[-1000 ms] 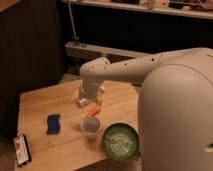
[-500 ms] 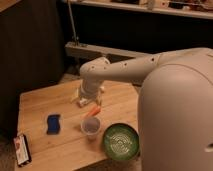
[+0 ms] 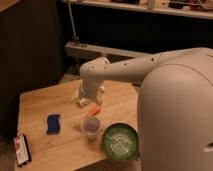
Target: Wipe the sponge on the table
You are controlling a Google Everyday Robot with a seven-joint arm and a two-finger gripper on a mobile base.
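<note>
Although a second goes by across the views, nothing visibly shifts: the arm, the sponge (image 3: 53, 124) and everything around it sit where they did. For the task this means no wiping stroke shows over this stretch.

The gripper (image 3: 84, 98) hangs well above the far middle of the table (image 3: 47, 100), just behind a small orange object (image 3: 93, 110). It is open, but whether it is holding anything, I cannot tell.

The sponge lies flat on the left part of the tabletop, well apart from the gripper and out of its hold. A clear cup (image 3: 91, 126) stands to its right and a black-and-red flat device (image 3: 22, 149) lies near the table's front left corner. A green bowl (image 3: 120, 140) sits to the right of the cup.

The sponge's long axis runs from the table's near edge toward its far edge, leaning only slightly. Its short ends face the camera side and the dark shelf (image 3: 140, 10) side.

A sponge lying free like this fits a moment before it is taken up as well as one after it is set down again.
</note>
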